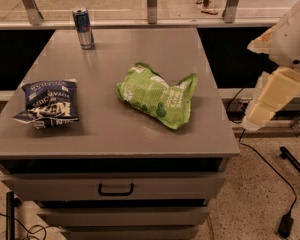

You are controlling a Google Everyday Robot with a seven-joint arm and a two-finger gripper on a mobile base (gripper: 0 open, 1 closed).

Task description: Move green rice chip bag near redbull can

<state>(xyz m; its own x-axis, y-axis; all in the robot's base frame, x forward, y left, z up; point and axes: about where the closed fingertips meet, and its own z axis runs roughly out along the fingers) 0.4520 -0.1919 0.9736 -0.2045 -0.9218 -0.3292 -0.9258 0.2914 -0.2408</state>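
Note:
The green rice chip bag (157, 97) lies crumpled on the grey table top (140, 49), right of the middle. The redbull can (83, 28) stands upright at the far left corner of the table, well apart from the bag. The white wrist and cream fingers of my arm (272, 91) show, at the right edge of the view, beside the table and above the floor. My gripper itself is open.
A dark blue chip bag (49, 103) lies at the table's front left. Drawers with a handle (116, 189) sit under the top. A railing with posts (151, 3) runs behind the table. Cables (270, 169) trail on the floor at right.

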